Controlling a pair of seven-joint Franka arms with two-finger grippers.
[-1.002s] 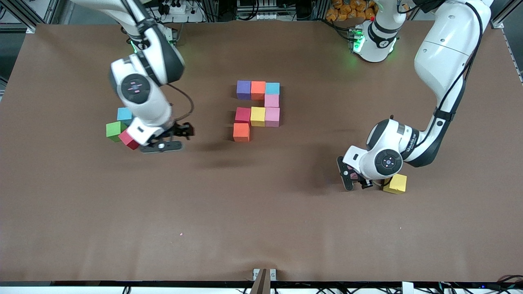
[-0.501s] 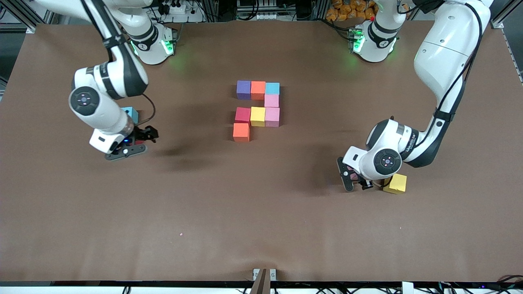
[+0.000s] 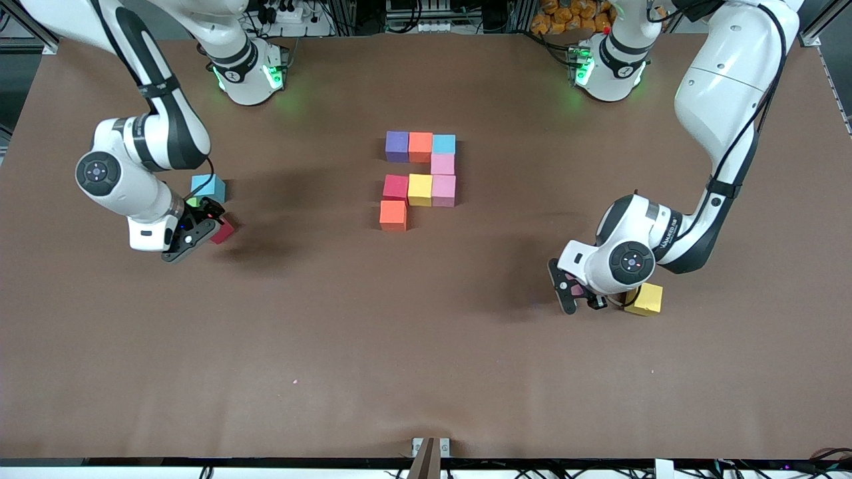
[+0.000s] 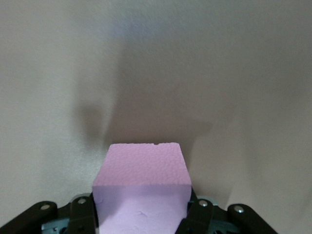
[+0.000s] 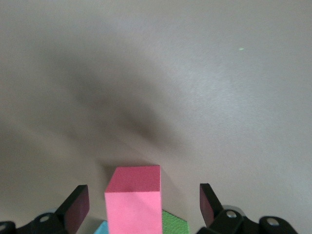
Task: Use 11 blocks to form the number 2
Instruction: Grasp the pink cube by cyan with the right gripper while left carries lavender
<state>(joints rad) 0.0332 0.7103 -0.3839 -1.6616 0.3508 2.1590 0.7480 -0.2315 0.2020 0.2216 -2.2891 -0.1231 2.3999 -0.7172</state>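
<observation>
Brown surface (image 3: 426, 346), left end effector (image 3: 580, 295) closing on a pink block (image 4: 141, 187) beside the yellow block (image 3: 645, 299), right end effector (image 5: 144, 204) sitting wide open above a red block (image 5: 134, 197).

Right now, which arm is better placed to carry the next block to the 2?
Left. The left gripper has its jaws closing on the pink cube, ready to lift. The right gripper has its jaws open above the red cube, with no grip yet.

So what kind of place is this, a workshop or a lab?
Most likely a robotics lab: two white robot arms bolted along a brown-covered table, foam blocks laid out as an exercise, and aluminium framing with cables at the edge.
</observation>
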